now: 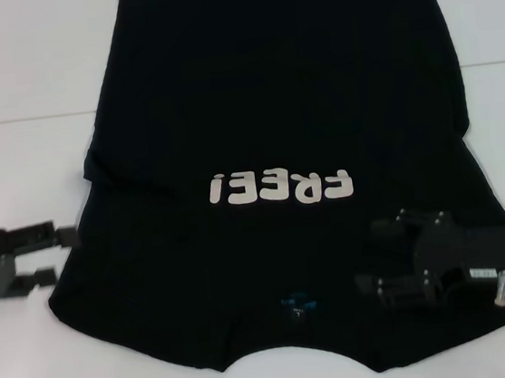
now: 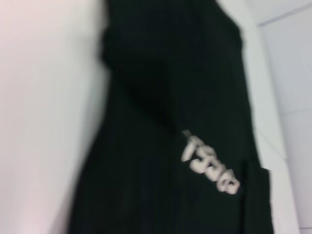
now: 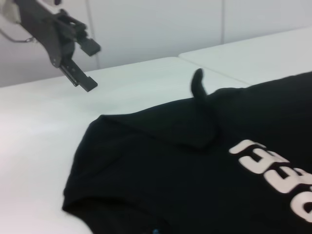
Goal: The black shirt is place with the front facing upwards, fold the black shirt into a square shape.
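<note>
The black shirt (image 1: 272, 123) lies flat on the table (image 1: 2, 71). The left gripper (image 1: 37, 259) sits just left of it — the right gripper (image 1: 384, 261) above its right side.

Both end effectors matte black, boxy, w/ small screws; right end effector (image 1: 367, 256) has silver wrist ring; left end effector (image 1: 64, 253) flat-fingered.

Black shirt (image 1: 271, 114), lettering up, sleeves spread out

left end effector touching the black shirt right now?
Apart. The right wrist view shows the left end effector open and raised above the white table, with clear table between it and the black shirt.
</note>
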Tool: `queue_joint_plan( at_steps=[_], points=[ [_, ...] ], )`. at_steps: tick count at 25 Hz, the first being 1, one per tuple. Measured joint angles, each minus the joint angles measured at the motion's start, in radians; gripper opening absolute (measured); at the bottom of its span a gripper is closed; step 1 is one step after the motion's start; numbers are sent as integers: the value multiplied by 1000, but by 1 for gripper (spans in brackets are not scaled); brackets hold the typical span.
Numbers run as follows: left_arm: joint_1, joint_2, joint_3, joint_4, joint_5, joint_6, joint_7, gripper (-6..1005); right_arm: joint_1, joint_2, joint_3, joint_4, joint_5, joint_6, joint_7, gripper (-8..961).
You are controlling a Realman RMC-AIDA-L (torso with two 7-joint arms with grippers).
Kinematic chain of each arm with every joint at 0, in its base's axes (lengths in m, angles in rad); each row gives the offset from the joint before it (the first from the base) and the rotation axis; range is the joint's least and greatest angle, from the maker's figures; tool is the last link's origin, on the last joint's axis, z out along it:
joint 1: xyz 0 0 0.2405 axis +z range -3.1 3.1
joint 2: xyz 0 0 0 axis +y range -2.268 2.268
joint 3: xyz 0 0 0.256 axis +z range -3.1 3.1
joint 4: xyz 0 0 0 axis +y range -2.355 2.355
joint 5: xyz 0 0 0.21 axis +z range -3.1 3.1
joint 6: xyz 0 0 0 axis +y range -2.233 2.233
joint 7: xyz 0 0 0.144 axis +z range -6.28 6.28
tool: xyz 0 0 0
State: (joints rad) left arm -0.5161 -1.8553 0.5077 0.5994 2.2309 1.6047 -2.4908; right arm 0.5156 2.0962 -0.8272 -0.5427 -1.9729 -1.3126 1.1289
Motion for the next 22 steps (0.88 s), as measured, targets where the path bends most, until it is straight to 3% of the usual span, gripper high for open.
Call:
queue_joint_plan(
  at_steps=[11, 22],
  points=[
    [-36, -4, 7, -25, 149, -72, -120, 922, 11, 0, -10, 36, -3, -2, -80, 927],
    [-40, -2, 6, -61, 181, -181, -170, 922, 8, 0, -9, 32, 0, -9, -81, 927]
  ],
)
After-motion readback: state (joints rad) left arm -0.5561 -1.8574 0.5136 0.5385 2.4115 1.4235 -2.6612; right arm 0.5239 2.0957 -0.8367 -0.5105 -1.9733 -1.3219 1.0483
